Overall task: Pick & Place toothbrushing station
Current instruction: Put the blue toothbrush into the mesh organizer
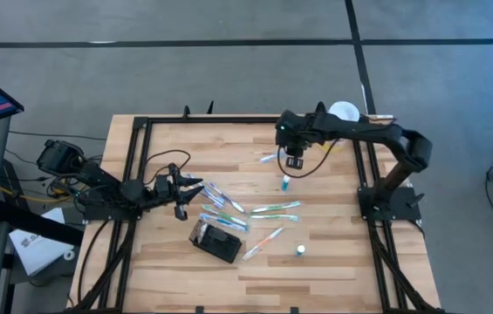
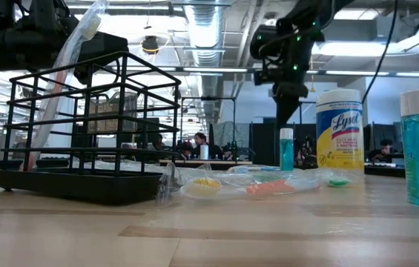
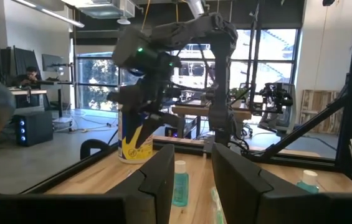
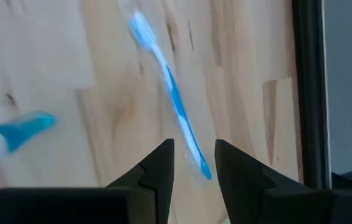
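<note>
The wooden desk (image 1: 316, 262) carries the toothbrushing station (image 1: 215, 240), a black wire holder at about 7 o'clock from the desk centre. The left end effector (image 1: 195, 188) hovers at 9 o'clock, fingers apart, grasping nothing. The right end effector (image 1: 293, 162), at 1 o'clock, is released above a blue toothbrush (image 4: 172, 102).

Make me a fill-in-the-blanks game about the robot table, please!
1. The right gripper hovers over a blue and white ____.
2. The black wire holder sits on the ____ table.
3. The left gripper is holding ____.
4. The canister label reads ____.

Missing words: toothbrush; wooden; nothing; Lysol
</note>
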`<act>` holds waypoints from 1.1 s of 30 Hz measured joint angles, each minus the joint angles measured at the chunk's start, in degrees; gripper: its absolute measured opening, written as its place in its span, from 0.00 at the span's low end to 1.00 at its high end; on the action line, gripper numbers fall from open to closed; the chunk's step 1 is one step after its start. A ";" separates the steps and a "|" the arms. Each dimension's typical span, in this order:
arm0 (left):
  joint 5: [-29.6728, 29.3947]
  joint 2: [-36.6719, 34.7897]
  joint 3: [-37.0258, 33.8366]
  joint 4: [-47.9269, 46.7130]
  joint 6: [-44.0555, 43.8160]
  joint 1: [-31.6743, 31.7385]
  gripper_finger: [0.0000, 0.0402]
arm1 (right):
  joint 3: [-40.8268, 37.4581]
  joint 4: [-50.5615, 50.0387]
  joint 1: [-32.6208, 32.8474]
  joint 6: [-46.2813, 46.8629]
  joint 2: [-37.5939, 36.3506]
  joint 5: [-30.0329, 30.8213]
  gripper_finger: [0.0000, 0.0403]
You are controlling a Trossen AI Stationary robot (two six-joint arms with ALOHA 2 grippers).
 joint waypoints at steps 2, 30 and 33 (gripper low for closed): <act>0.00 0.00 0.00 0.00 0.01 0.00 0.26 | 0.15 0.66 -1.05 -1.00 1.01 0.02 0.26; 0.55 0.02 0.00 0.20 0.01 0.00 0.26 | 0.04 3.29 -4.47 -1.67 10.34 -1.02 0.26; 0.55 0.02 0.00 0.22 0.01 0.00 0.26 | -0.03 3.80 -4.45 -1.80 11.86 -2.74 0.26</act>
